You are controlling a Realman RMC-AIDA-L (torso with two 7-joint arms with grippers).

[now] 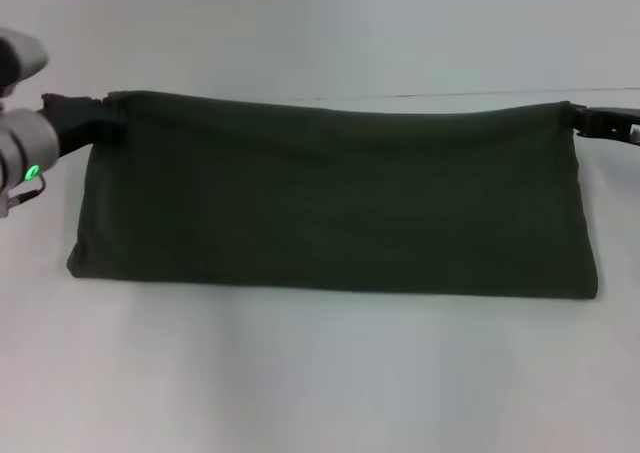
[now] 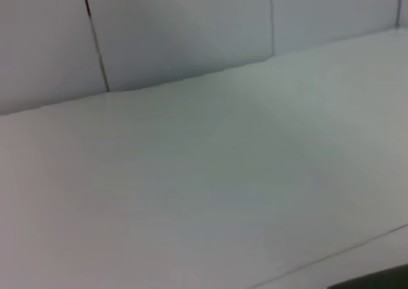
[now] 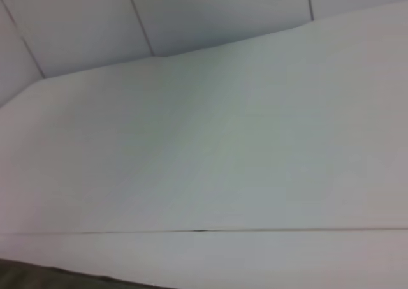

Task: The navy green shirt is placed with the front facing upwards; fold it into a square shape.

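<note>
In the head view the navy green shirt (image 1: 335, 198) lies across the middle of the white bench (image 1: 320, 383) as a long, dark band, already doubled over. Its near edge rests flat toward the front of the bench, while its far edge is stretched in a line between the two arms. No lettering shows on the side that faces up. The left gripper (image 1: 80, 113) sits at the far left corner of the band, and its dark fingers appear pinched on the cloth there. The right gripper (image 1: 590, 121) meets the far right corner and likewise seems clamped on the fabric.

The step in hand looks like carrying or smoothing this long fold. To do it well, both corners should travel together at the same height and pace, with the far edge kept taut so the band lands square on the layer beneath without wrinkles or a skewed edge.

The left wrist view shows bare bench top and the wall panels behind it, with only a dark sliver at one corner. Neither fingers nor grip can be judged there.

The right wrist view shows the same pale surface and a strip of the olive cloth (image 3: 38, 277) at the picture's edge, with no fingers visible.
</note>
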